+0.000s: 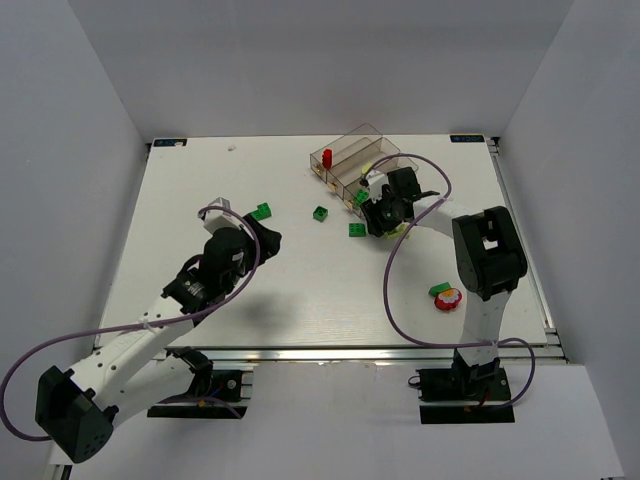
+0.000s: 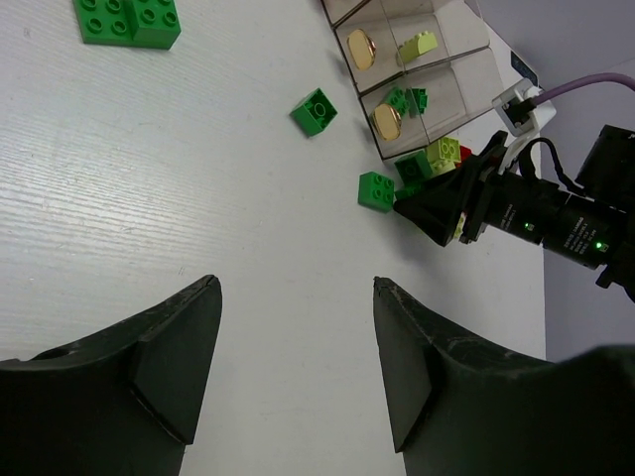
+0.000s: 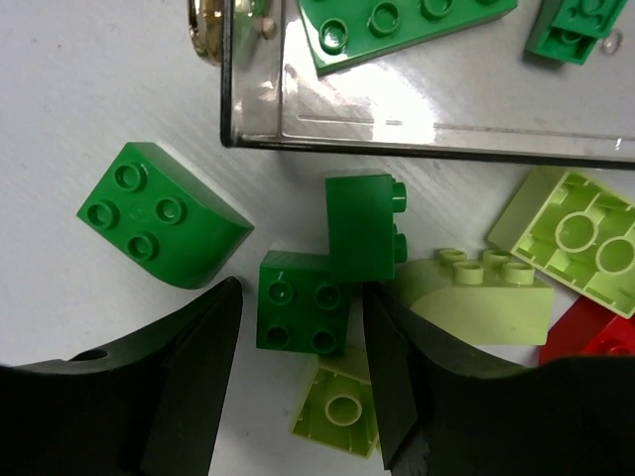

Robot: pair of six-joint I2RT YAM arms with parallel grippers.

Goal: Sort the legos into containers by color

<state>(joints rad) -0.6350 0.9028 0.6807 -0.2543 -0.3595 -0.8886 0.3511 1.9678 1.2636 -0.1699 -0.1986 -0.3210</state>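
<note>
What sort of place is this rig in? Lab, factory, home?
Likely a lab test cell: white table boxed in by blank walls, left arm and right arm bolted at its near edge, toy bricks and a clear tray as props.

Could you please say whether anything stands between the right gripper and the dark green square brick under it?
Nothing visible does: the dark green square brick sits between the right gripper's open fingers. A tipped dark green brick touches its corner.

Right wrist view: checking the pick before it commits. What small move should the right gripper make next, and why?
Probably close the right gripper: the dark green brick sits between its open jaws, outside the clear tray.
</note>
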